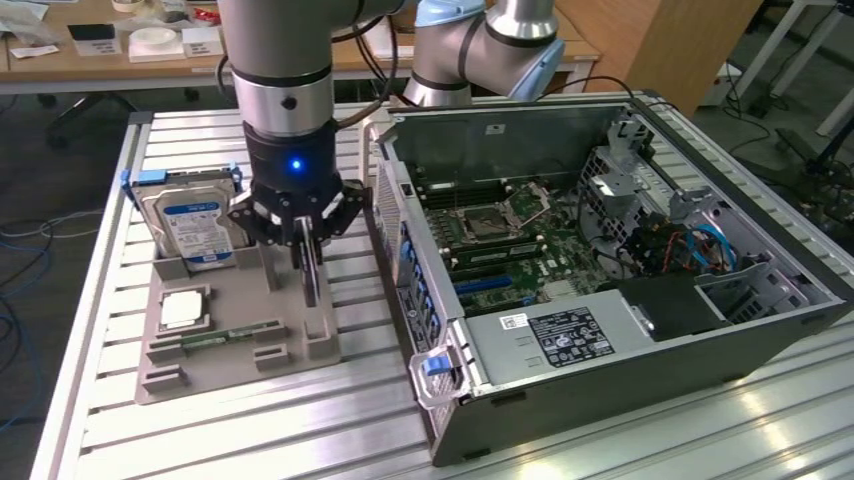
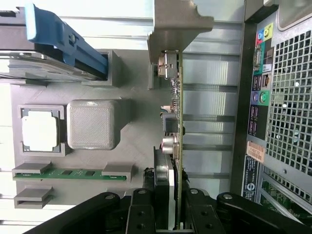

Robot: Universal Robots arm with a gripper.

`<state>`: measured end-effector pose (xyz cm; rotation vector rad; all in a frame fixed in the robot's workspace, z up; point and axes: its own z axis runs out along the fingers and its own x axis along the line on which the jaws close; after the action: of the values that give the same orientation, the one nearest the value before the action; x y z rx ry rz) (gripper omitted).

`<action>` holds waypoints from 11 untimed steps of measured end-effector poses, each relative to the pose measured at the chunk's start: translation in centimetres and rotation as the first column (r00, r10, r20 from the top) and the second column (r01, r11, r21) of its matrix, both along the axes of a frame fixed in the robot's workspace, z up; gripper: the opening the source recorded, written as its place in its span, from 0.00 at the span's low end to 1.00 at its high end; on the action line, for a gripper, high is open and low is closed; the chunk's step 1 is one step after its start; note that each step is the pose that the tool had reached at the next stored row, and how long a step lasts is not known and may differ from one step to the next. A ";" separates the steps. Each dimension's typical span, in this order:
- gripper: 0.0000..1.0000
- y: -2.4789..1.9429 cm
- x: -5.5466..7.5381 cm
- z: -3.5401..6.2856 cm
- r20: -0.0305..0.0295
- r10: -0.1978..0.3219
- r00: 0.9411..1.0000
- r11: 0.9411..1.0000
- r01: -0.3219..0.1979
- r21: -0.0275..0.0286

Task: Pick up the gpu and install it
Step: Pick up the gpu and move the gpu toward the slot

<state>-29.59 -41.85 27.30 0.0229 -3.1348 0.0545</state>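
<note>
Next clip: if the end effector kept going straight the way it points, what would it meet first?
The end effector points down, shut on the gpu, so the card's lower edge would probably meet the grey parts holder beneath it first. Whether they touch now is unclear.

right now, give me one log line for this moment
gripper: shut on gpu card | card: upright over gray tray | computer case: open, card not in it
</note>
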 end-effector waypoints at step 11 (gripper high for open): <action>0.28 0.00 0.0 1.58 -0.001 0.000 1.000 1.000 0.000 0.005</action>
<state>-29.59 -41.86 28.87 0.0229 -3.1344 0.0463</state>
